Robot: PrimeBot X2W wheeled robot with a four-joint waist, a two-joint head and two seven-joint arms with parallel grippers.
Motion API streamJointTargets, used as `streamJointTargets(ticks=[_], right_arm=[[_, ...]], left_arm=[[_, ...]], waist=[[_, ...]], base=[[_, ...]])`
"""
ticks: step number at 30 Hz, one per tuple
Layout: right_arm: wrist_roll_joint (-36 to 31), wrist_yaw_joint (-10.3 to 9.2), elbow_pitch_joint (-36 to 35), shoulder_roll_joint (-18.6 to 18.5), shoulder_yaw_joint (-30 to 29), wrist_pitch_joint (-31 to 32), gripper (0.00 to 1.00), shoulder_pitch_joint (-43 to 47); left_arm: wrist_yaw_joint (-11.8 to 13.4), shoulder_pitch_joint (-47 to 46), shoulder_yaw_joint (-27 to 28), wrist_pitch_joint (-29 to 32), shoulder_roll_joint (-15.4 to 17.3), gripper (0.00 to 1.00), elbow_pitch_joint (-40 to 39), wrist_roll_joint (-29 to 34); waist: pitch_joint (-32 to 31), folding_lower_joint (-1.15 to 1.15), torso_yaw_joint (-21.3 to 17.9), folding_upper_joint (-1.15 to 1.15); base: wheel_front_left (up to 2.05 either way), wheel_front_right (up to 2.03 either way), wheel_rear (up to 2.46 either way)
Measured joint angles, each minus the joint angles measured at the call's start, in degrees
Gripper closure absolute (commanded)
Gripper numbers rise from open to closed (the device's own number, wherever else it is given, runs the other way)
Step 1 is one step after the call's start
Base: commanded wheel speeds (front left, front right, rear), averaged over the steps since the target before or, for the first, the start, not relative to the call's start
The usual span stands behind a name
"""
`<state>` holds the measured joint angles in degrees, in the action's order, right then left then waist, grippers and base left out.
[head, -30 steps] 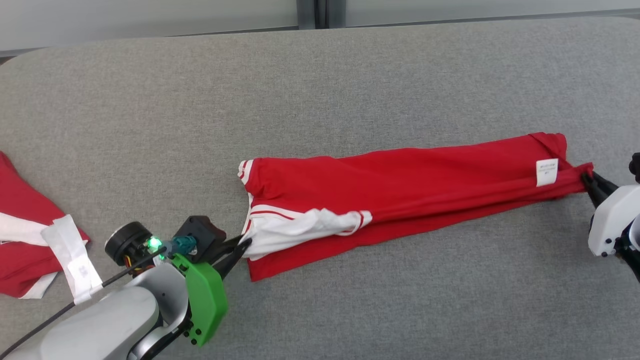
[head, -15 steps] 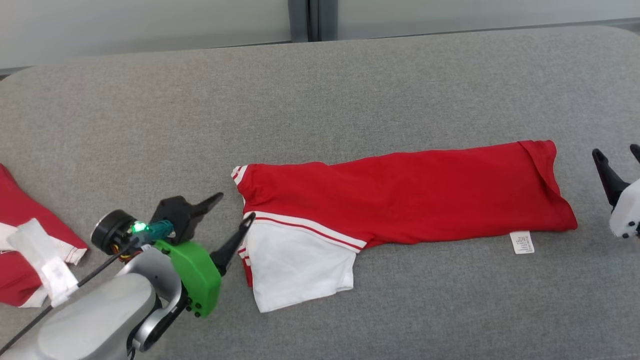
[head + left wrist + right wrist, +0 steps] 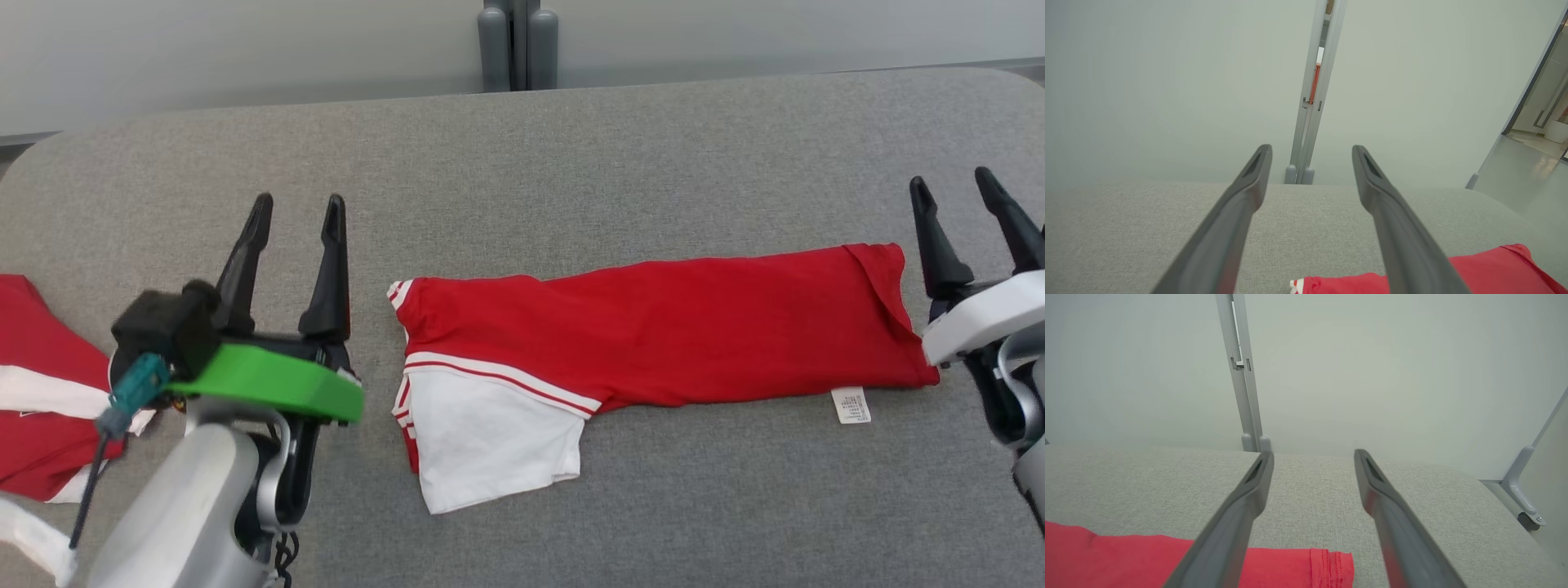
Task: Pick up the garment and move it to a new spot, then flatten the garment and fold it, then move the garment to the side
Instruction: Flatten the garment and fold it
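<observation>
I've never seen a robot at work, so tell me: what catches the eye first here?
A long red garment with a white sleeve lies stretched across the middle of the grey table. An open, empty gripper stands off each end: the left gripper, with a bright green bracket at its wrist, and the right gripper. A second red and white garment lies at the table's left edge.

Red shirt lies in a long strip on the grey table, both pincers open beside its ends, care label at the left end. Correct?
No: the care label sits at the right end of the red shirt, by the right pincer, per the head view. The rest holds.
</observation>
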<state>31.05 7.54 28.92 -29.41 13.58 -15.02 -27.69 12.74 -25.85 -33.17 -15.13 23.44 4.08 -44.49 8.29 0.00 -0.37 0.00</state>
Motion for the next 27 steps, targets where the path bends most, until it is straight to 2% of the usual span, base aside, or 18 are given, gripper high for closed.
streamJointTargets(ticks=[5,8,12,16,20,27], right_arm=[[-7.35,0.0,-9.61,7.72,-8.72,-0.03,0.0,8.76],[-8.43,-0.01,-12.85,12.52,-11.87,-0.03,0.0,12.55],[-10.92,-0.01,-15.22,16.9,-14.77,-0.03,0.0,15.73],[-13.15,0.0,-15.27,18.46,-15.58,-0.03,0.0,17.46],[-15.03,0.0,-13.72,18.51,-17.2,-0.02,0.0,17.66],[-20.16,-0.01,-0.89,18.41,-21.42,-0.03,0.0,13.54]], left_arm=[[-6.45,9.42,12.41,0.0,-8.47,0.0,-0.25,12.33],[-9.89,13.4,17.62,0.0,-13.28,0.0,-0.2,18.29],[-14.13,17.8,22.28,0.0,-18.13,0.0,0.89,24.2],[-16.89,19.69,24.29,0.0,-19.84,0.0,2.19,26.95],[-18.37,19.61,24.62,0.0,-20.42,0.0,3.01,28.48],[-19.3,16.34,24.04,0.0,-20.52,0.0,3.46,28.63]], waist=[[-0.34,0.0,0.17,0.0],[-0.5,0.0,0.22,0.0],[-0.64,0.0,0.14,0.0],[-0.49,0.0,0.24,0.0],[0.42,0.0,0.62,0.0],[3.59,0.0,1.93,0.0]], base=[[0.0,0.0,0.0],[0.0,0.0,0.0],[0.0,0.0,0.0],[0.0,0.0,0.0],[0.0,0.0,0.0],[0.0,0.0,0.0]])
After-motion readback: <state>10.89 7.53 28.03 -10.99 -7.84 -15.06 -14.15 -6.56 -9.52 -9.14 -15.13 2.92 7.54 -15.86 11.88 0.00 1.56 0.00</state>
